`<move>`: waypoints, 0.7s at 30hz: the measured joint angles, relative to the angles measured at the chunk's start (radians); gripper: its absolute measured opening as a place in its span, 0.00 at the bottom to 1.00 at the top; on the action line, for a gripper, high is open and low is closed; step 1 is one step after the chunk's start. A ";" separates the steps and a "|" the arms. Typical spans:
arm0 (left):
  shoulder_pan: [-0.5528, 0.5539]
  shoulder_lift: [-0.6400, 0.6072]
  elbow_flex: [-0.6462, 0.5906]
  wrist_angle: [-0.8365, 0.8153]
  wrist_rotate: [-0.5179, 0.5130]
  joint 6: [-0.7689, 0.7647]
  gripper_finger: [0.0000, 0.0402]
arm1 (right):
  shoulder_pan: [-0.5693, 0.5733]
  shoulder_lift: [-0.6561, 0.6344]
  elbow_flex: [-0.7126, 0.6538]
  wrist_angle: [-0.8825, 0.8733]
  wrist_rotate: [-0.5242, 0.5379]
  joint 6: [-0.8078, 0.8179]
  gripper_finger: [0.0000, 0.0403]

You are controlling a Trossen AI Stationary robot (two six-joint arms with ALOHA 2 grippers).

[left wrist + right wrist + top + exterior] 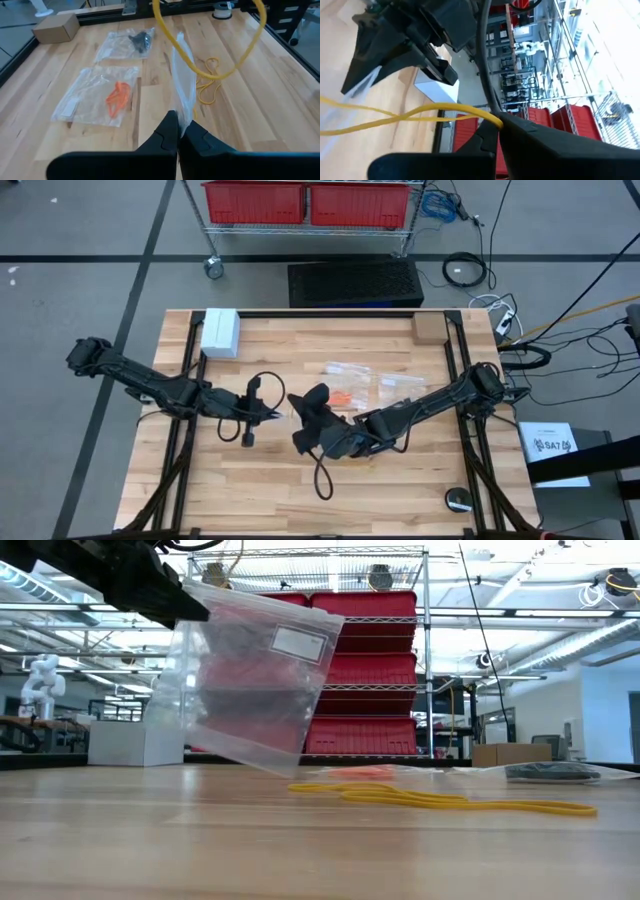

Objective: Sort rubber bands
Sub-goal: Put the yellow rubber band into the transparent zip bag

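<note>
My left gripper (179,120) is shut on a clear plastic bag (255,680), held up over the table's middle. My right gripper (497,125) is shut on a yellow rubber band (210,50), whose loop hangs in the air just beyond the bag's upper edge (177,55). More yellow rubber bands (440,802) lie loose on the wood. An orange bunch (117,97) lies inside a flat clear bag. Black ones (140,42) lie inside another bag farther off. My left gripper pinches the clear bag's edge (184,112) between its two fingers, at an upper corner (195,610). The bag hangs tilted below the fingers, its lower corner toward the table. My right gripper pinches one spot of the yellow band (487,117) between its two fingers. The loop stretches away from the fingers, clear of the table.
A white box (220,332) stands at the far left of the table and a cardboard box (428,328) at the far right. A small black round thing (459,500) sits near the front right corner. Black cable loops (250,420) hang off both arms.
</note>
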 joint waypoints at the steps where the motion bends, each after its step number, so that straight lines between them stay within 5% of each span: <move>1: 0.000 0.000 0.000 0.000 0.002 0.000 0.00 | 0.000 0.000 0.000 0.001 -0.001 -0.013 0.00; 13: 0.000 0.000 0.000 0.001 -0.005 0.001 0.00 | 0.000 0.000 0.000 0.116 0.096 -0.155 0.00; 21: 0.000 0.000 0.000 0.001 -0.052 0.001 0.00 | 0.009 0.000 0.000 0.000 0.214 0.122 0.00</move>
